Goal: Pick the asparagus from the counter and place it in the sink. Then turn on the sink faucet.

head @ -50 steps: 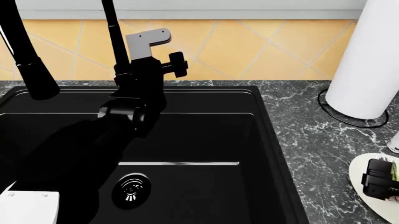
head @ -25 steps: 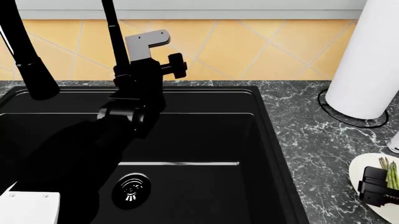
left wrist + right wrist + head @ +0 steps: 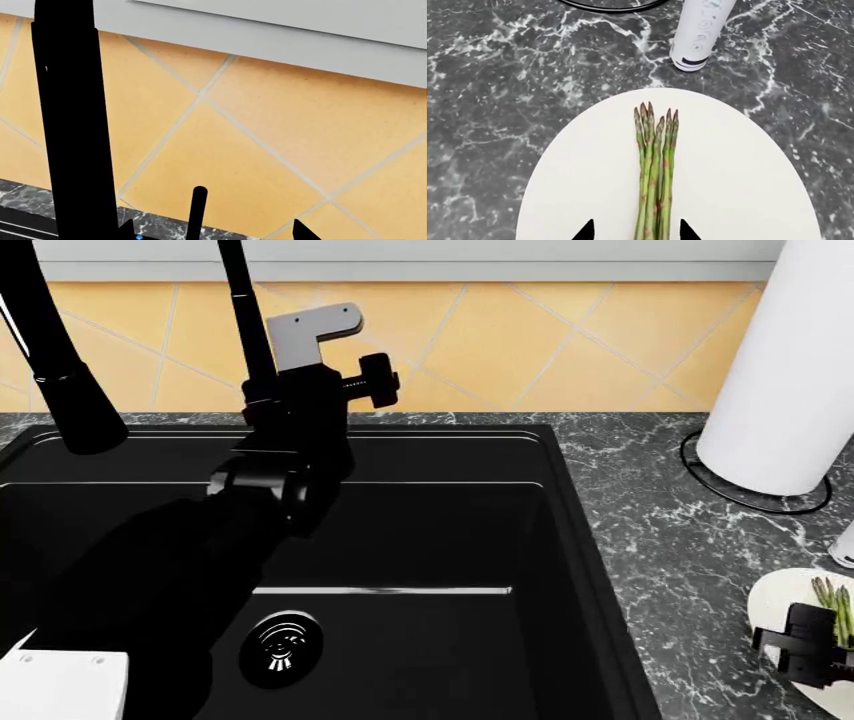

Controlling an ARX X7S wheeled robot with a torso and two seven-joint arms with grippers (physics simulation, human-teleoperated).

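No brand or readable writing shows anywhere; the white bottle [image 3: 702, 31] standing on the counter [image 3: 507, 90] carries only faint grey marks too blurred to read.

The asparagus [image 3: 655, 175] lies flat on the white plate [image 3: 740, 190], its tips toward the bottle and its stalks running back between the two fingertips of the right gripper [image 3: 634, 231]. The tips stand apart, one on each side of the bundle, and do not press it. In the head view the right gripper [image 3: 811, 652] hangs over the plate [image 3: 774, 605] at the lower right corner, with the asparagus [image 3: 833, 602] showing just beyond it. The plate sits on the counter to the right of the sink [image 3: 441, 540], below the white paper roll [image 3: 787, 370].

The left gripper [image 3: 334, 375] is raised beside the faucet [image 3: 243, 310] at the back of the sink. In its wrist view the faucet [image 3: 75, 125] is a broad black column against the orange tiles, the small lever [image 3: 197, 210] stands between the two fingertips, and the gripper [image 3: 213, 231] is spread wide, holding nothing.

Compared with half a second ago, the right gripper has drawn back toward the lower edge of the head view and uncovers more of the spears; a second ago it hid nearly all of them. The left arm has not moved.
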